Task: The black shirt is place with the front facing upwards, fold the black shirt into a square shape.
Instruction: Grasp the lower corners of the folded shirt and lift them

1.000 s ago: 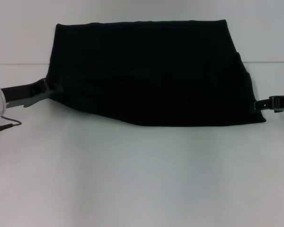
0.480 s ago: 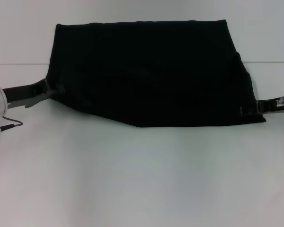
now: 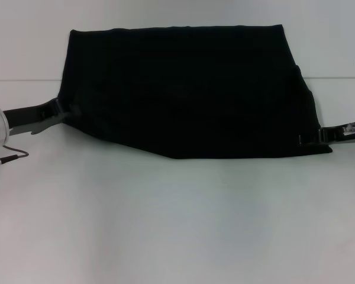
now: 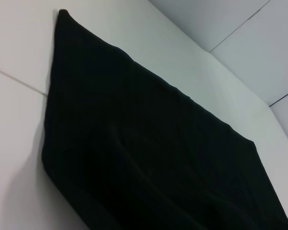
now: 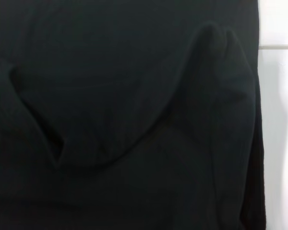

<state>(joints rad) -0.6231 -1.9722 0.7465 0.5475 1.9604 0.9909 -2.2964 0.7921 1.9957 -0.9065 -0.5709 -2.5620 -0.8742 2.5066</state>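
Head view: black shirt on white table, already folded to wide band, lettering hidden. Left hand at shirt's left edge, right hand at right near corner; left grips it; grip of right, cannot tell. Squaring fold left.

The left arm is black with a silver cylinder, green light and thin cable.

The tabletop is viewed from above and in front by the head camera; the black shirt is seen much closer in both wrist views.
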